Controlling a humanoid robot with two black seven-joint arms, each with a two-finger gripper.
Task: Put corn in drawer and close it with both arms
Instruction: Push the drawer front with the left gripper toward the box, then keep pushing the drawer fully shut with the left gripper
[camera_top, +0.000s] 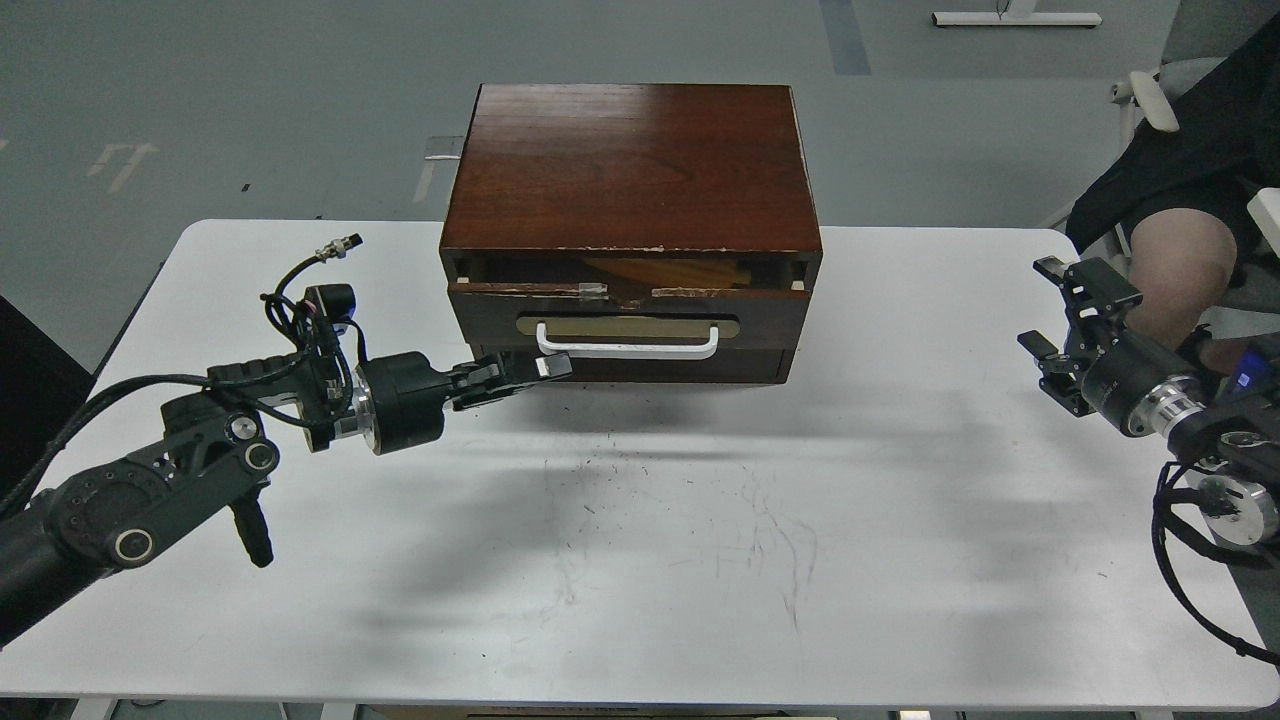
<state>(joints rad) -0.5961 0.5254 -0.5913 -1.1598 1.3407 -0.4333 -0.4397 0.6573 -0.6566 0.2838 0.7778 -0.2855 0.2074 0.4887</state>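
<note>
The dark brown cabinet stands at the table's back centre. Its drawer with the white bar handle is almost shut; only a narrow slit shows above its chipped top edge. Through the slit I see a thin strip of the yellow corn. My left gripper has its fingers together, the tips against the drawer front at the handle's lower left end. My right gripper is open and empty at the table's right edge, far from the cabinet.
A seated person's knee and chair are at the far right, just behind my right gripper. The white table has scuff marks in front of the cabinet. Cables loop above my left wrist.
</note>
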